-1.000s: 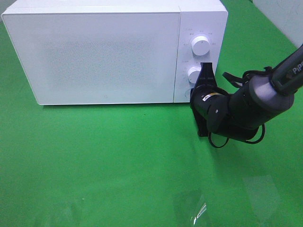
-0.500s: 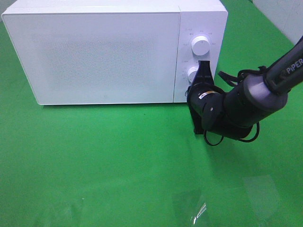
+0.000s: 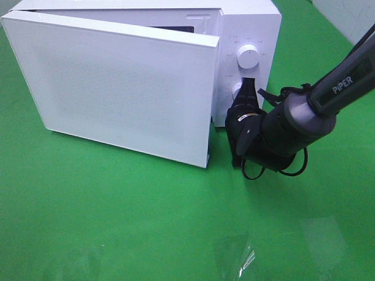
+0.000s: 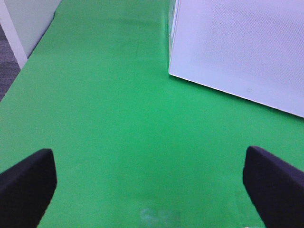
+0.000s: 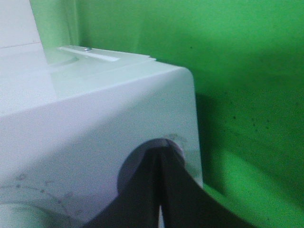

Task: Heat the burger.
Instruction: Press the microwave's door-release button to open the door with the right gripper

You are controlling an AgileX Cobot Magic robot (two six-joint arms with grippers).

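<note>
The right arm (image 3: 345, 76) reaches in from the right side, its thick dark wrist (image 3: 287, 126) bent low and inward. The right tool (image 3: 248, 83) points away from that wrist, both fingers (image 5: 142, 190) pressed flat together. The left tool (image 4: 151, 187) faces only slightly downward, its black fingertips (image 4: 26, 185) spread wide apart.

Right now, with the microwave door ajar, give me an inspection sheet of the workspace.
Surface: green mat, with glare patches near the front edge.
Job's things: burger not in view; white microwave at the back, its door partly open.
Clutter: nothing seen.
Grippers: right gripper shut, tips at the round button low on the control panel, contact unclear. Left gripper open, above the mat, holding nothing.
Cables: black cable looped at the right arm's wrist, apart from the door.
Surroundings: pale wall beyond the mat's far right corner.
</note>
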